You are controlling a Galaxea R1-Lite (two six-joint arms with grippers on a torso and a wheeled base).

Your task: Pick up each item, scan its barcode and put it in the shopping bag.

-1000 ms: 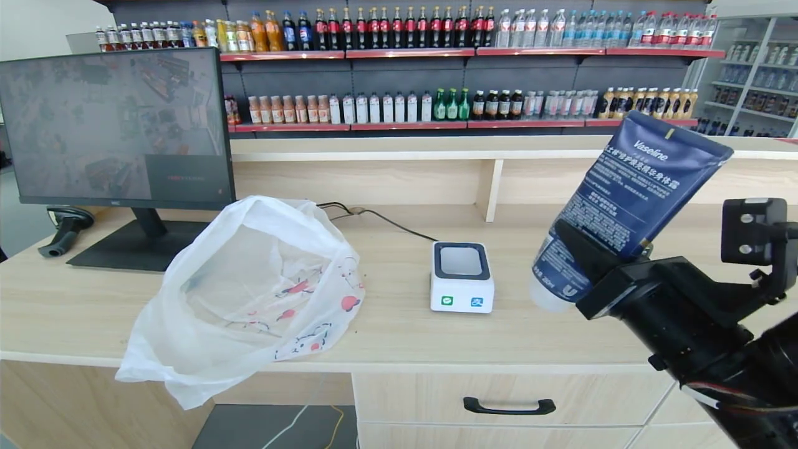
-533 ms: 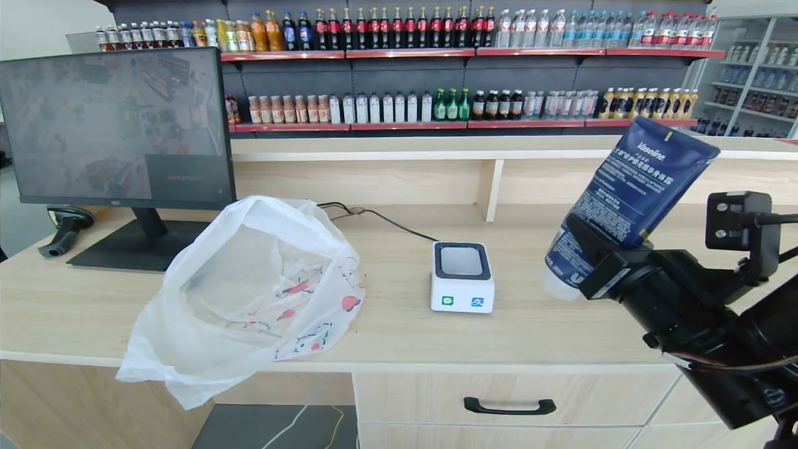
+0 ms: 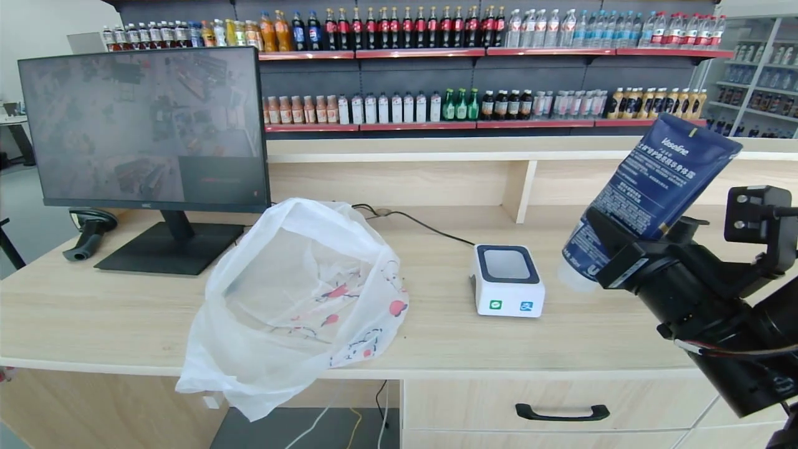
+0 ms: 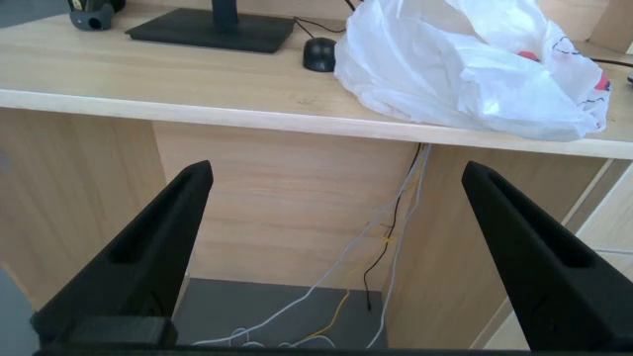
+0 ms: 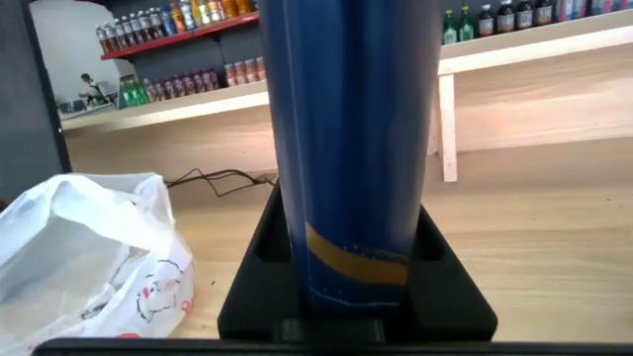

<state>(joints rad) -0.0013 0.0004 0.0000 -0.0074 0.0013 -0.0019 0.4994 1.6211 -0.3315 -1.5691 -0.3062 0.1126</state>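
Observation:
My right gripper [image 3: 614, 246] is shut on a dark blue lotion tube [image 3: 648, 190], held in the air to the right of the white barcode scanner [image 3: 506, 280]. The tube tilts, with its white cap low toward the scanner and its crimped end up. In the right wrist view the blue tube [image 5: 348, 138] stands between the black fingers [image 5: 259, 252]. The white shopping bag [image 3: 305, 293] lies open on the counter left of the scanner and hangs over the front edge. My left gripper [image 4: 336, 257] is open, low in front of the counter, below the bag [image 4: 470, 64].
A monitor [image 3: 146, 128] on a black stand sits at the back left, with a handheld scanner [image 3: 87, 234] beside it. A cable [image 3: 411, 219] runs from the barcode scanner to the back. A raised wooden shelf [image 3: 517, 178] borders the counter's rear. A drawer handle [image 3: 561, 411] is below.
The head camera has turned left, so the whole scene sits further right. The right gripper with the tube has drawn slightly back from the scanner and kept its height.

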